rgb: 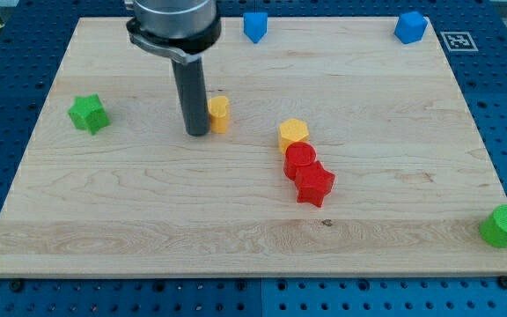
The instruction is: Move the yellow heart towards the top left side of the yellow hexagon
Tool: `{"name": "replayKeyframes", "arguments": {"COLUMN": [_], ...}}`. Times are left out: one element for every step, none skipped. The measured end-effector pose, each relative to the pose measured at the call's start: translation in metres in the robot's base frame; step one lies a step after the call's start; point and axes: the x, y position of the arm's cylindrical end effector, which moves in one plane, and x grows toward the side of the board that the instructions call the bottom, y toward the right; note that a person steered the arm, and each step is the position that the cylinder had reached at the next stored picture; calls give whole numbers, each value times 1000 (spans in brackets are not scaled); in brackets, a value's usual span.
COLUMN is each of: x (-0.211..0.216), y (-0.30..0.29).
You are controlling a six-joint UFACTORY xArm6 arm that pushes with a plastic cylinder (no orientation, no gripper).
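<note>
- My tip [197, 132]: bare rod, nothing held, touching the yellow heart [220, 114] (on its left).
- Yellow hexagon [294, 133]: right of heart, apart, touching red blocks [307, 173].

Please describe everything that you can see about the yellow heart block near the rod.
The yellow heart is a small, matte yellow block that looks like plastic; its heart outline is hard to make out here, since the rod hides its left edge. It stands flat on the wooden board, in the upper middle part. My tip is right against its left side, apparently touching. The yellow hexagon lies apart, toward the view's right and slightly lower. No other block touches it.
</note>
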Motion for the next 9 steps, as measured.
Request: {"name": "replayKeyframes", "arguments": {"x": [-15, -15, -15, -15, -15, -15, -15, -22, -54], "y": [-15, 2, 29, 46, 73, 99, 100, 100, 101]}}
